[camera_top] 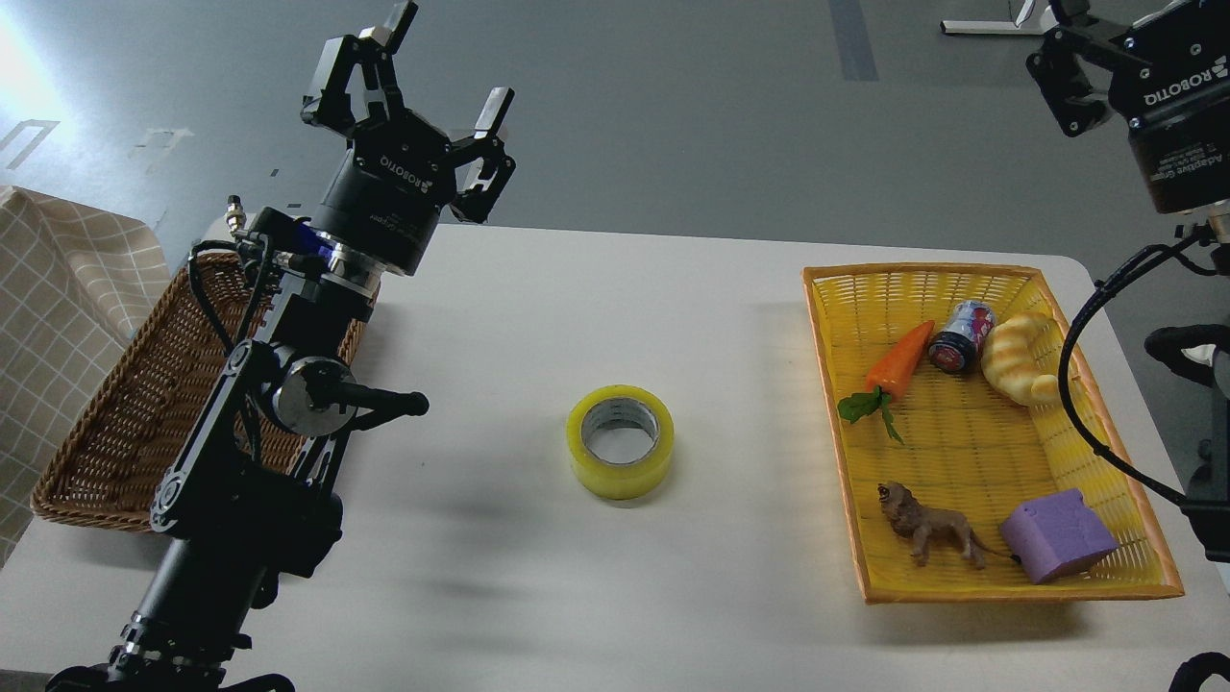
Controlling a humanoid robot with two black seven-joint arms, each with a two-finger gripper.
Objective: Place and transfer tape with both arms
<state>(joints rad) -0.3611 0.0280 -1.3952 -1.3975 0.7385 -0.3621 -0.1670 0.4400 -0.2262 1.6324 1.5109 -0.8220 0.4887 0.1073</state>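
Note:
The tape (620, 440), a yellow translucent roll with a grey-white core, lies flat on the white table (673, 308) near its middle. Nothing touches it. My left gripper (447, 62) is raised above the table's far left, well up and left of the tape. Its two fingers are spread apart and empty. My right gripper (1115, 38) is at the top right corner, high above the far end of the yellow basket. Its fingers run off the top edge, so I cannot tell how they stand.
A yellow basket (922, 272) on the right holds a toy carrot (898, 360), a can (961, 334), a croissant toy (1020, 358), a lion figure (927, 524) and a purple block (1057, 533). A brown wicker basket (125, 413) stands at the left, partly behind my left arm. A checked cloth (48, 317) lies beyond it.

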